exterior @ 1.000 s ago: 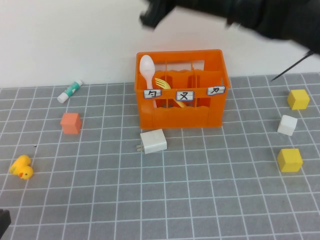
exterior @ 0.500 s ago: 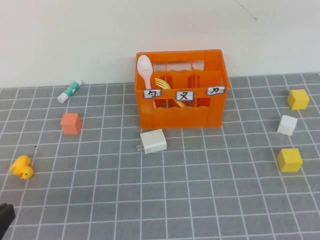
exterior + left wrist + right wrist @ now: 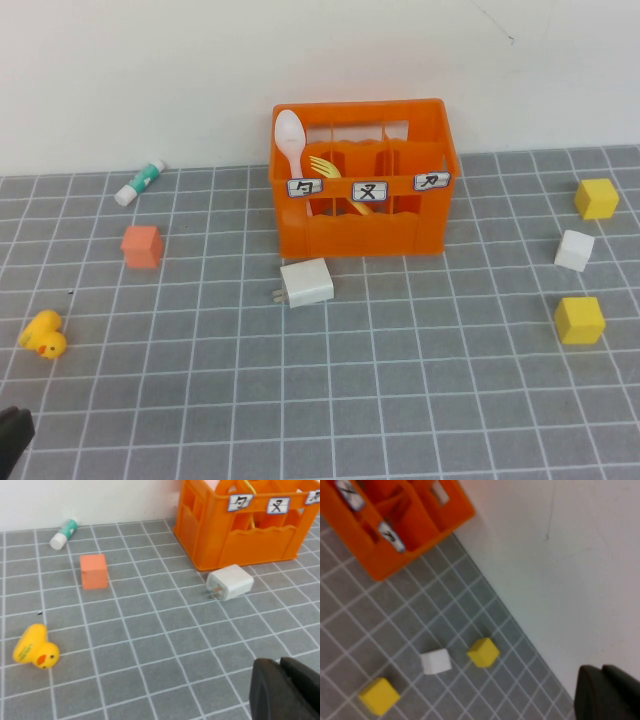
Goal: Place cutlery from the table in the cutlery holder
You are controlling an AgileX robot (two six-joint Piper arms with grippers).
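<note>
The orange cutlery holder stands at the back middle of the grey gridded table. The pale spoon stands upright in its left compartment. The yellow fork leans in the middle compartment. No cutlery lies on the table. My left gripper is shut and empty, well above the table at the front left; only its dark edge shows in the high view. My right gripper is shut and empty, raised to the right of the holder and out of the high view.
A white charger plug lies just in front of the holder. On the left are a glue tube, an orange cube and a yellow duck. On the right are two yellow cubes and a white cube.
The right arm, which reached across the top of the high view above the holder one second ago, has left that view. The spoon and fork have not moved.
</note>
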